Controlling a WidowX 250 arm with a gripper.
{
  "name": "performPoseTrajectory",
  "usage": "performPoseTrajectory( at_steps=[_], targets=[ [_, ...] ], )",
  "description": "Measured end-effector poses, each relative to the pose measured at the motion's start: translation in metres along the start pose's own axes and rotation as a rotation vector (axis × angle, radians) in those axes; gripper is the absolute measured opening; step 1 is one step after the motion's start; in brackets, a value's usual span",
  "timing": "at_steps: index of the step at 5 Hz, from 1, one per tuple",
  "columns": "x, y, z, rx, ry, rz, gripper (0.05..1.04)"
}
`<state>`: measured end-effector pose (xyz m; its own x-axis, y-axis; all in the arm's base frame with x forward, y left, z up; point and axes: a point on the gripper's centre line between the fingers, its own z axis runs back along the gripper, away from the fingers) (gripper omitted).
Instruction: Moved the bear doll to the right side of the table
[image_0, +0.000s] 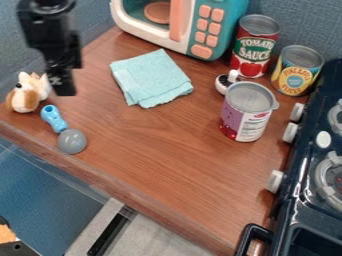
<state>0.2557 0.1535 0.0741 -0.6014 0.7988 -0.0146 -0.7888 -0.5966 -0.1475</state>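
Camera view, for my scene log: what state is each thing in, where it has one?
Brown-and-white plush toy: resting on the brown wooden table
Light teal cloth: folded, lying flat
Blue-handled grey spoon: lying down
Red metal can: upright
Yellow metal can: upright
Purple metal can: upright
Teal-and-white toy microwave: door looks shut

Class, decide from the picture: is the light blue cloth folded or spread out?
Folded: the cloth lies as a compact pad, with overlapping layers showing along its lower edge.

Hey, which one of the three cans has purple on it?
The front can, standing closest to the camera, with its purple and white label. Behind it are a red and green can and a yellow and blue can.
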Motion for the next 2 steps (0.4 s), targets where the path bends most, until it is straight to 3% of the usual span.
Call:
performPoseTrajectory(
  at_steps=[2],
  targets=[
    [0.054, 0.000, -0.001, -0.004, -0.073, 0.227, 0.999]
  ],
)
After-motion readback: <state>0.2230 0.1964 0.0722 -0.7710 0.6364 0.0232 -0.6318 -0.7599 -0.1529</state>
